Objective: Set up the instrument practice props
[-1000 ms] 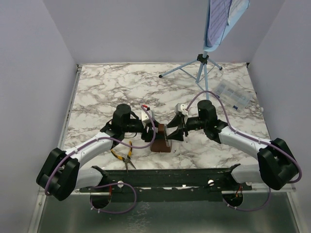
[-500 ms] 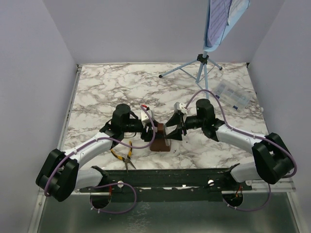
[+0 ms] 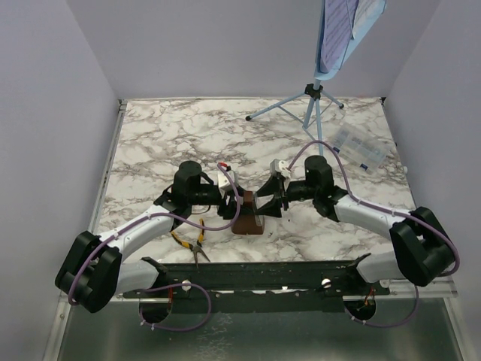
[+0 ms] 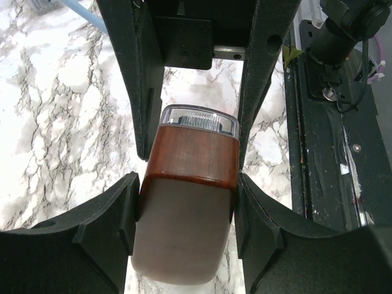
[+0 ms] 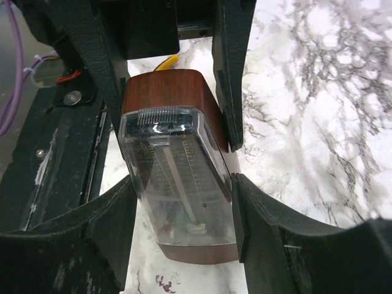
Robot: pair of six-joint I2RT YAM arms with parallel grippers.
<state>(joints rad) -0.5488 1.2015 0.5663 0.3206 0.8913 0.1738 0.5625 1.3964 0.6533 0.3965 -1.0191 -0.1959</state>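
1. From above: the metronome (image 3: 248,222) is at the near middle of the table (image 3: 165,135). It is between the left gripper (image 3: 237,210) and the right gripper (image 3: 263,207), which meet it from opposite sides. The music stand (image 3: 316,105) is well apart at the far right, with the sheet of music (image 3: 340,22) seemingly on its desk. I think the main danger is that two arms share one small object: if they move unequally, it can twist or slip out. The pliers (image 3: 192,242) lie near the left gripper, and the clear plastic box (image 3: 359,150) lies near the way to the stand. A low carry could knock either.

2. Left wrist view: the left pads (image 4: 125,208) lie on both wooden sides with no gap visible, so I judge this gripper closed on the metronome. The wood looks smooth and the body tapers, so a weak squeeze may let it slide. I cannot tell if its base rests on the table.

3. Right wrist view: the right pads (image 5: 245,226) lie against both edges of the clear front cover (image 5: 184,184), gripping it as far as I can see. Pressure there could pop or crack the cover. If one gripper opens before the other holds firmly, the metronome could tip over.
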